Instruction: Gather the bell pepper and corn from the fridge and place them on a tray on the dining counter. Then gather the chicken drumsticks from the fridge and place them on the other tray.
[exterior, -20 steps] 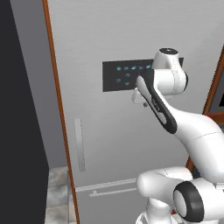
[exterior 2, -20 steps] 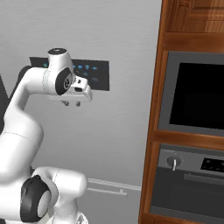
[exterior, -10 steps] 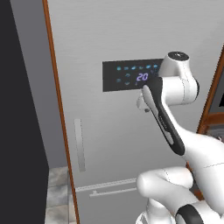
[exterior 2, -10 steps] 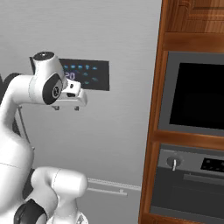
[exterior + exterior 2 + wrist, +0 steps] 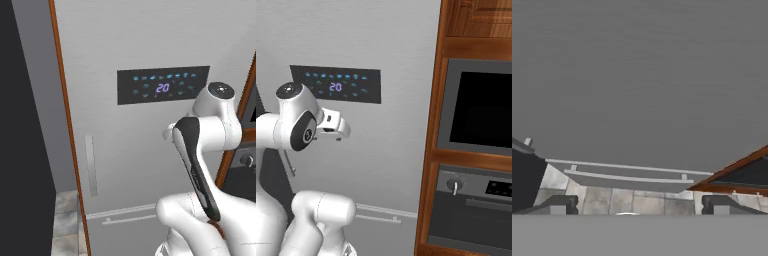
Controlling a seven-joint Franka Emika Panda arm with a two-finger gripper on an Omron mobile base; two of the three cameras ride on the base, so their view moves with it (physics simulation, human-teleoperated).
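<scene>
A simulated kitchen with a pale tiled floor (image 5: 612, 200) and reddish-brown wood cabinets (image 5: 431, 150). Nearest, the white arm bends up in front of the fridge (image 5: 125, 50), its tool (image 5: 637, 205) released, both dark fingertips spread wide with nothing between them. Just beyond stands the closed pale grey fridge door, with a horizontal drawer handle (image 5: 122, 218) low down. Higher on the door, a black control panel (image 5: 162, 85) glows blue. To the right, a built-in oven (image 5: 476, 107) sits in the wood cabinet.
</scene>
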